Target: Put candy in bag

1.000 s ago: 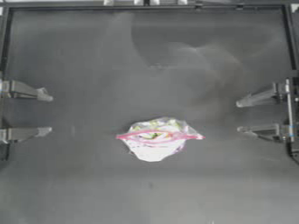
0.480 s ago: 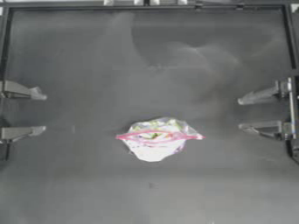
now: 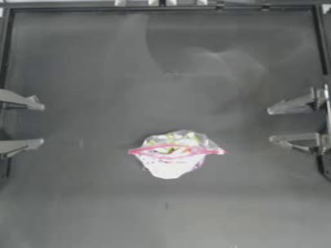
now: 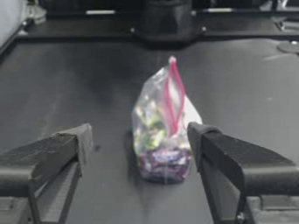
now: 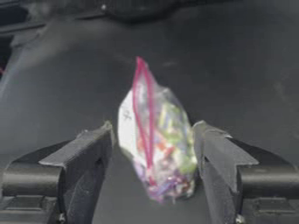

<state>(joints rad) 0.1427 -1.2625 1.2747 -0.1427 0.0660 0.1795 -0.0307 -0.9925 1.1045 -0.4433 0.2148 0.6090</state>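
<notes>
Bag (image 3: 174,152) sits where it sat a second ago, while both grippers have drawn slightly outward; nothing on the table (image 3: 161,63) has shifted. Left gripper (image 3: 41,123) is parked at the table's left edge and right gripper (image 3: 270,125) at its right edge, each with jaws spread wide and holding nothing, well apart from the bag. Bare dark tabletop, dull with faint pale smears, lies open on every side of the bag, with the widest stretch toward the far rail. Clear, crinkled plastic stands upright near the middle, a little toward the near side, pinched narrow at the top, where its pink-red seal strip (image 4: 173,94) runs in two thin lines. Yellow, green and pink sweets show through its walls, bunched low in the bulging base. No loose candy shows on the table.
</notes>
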